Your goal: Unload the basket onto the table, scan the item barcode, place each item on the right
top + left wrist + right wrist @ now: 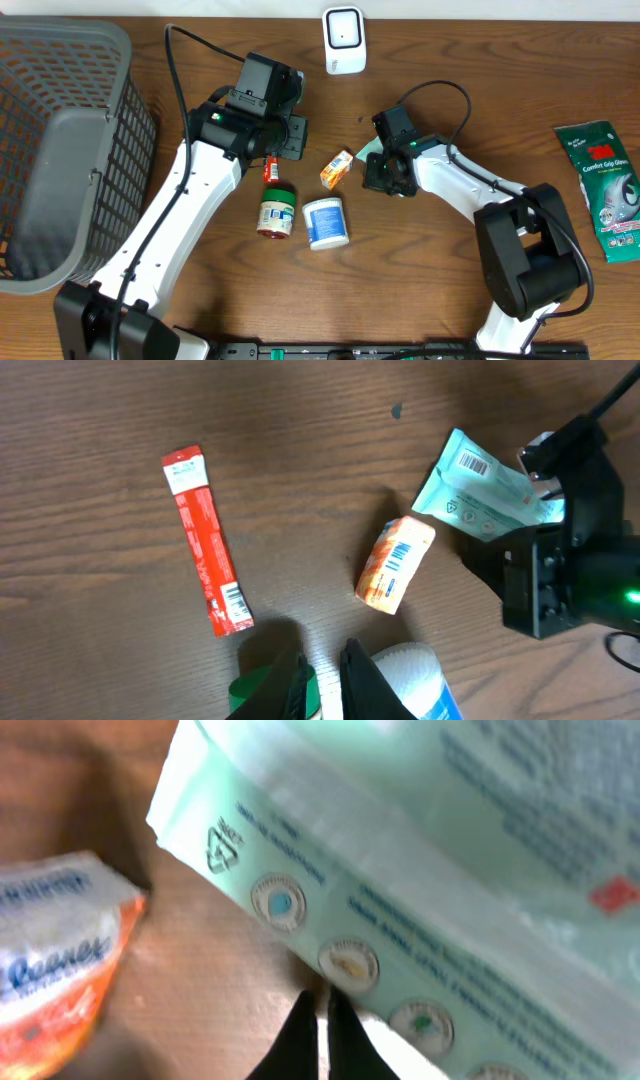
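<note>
A mint-green pouch lies tilted on the table, its barcode facing up in the left wrist view. My right gripper is shut beside its lower edge, and the pouch fills that wrist view. From overhead only a corner of the pouch shows beside the right gripper. The white scanner stands at the back of the table. My left gripper is shut and holds nothing. It hovers over a green-lidded jar and a white tub.
An orange packet lies just left of the pouch, and a red stick pack lies by the left wrist. The jar and tub lie in front. A grey basket stands far left and a green packet far right.
</note>
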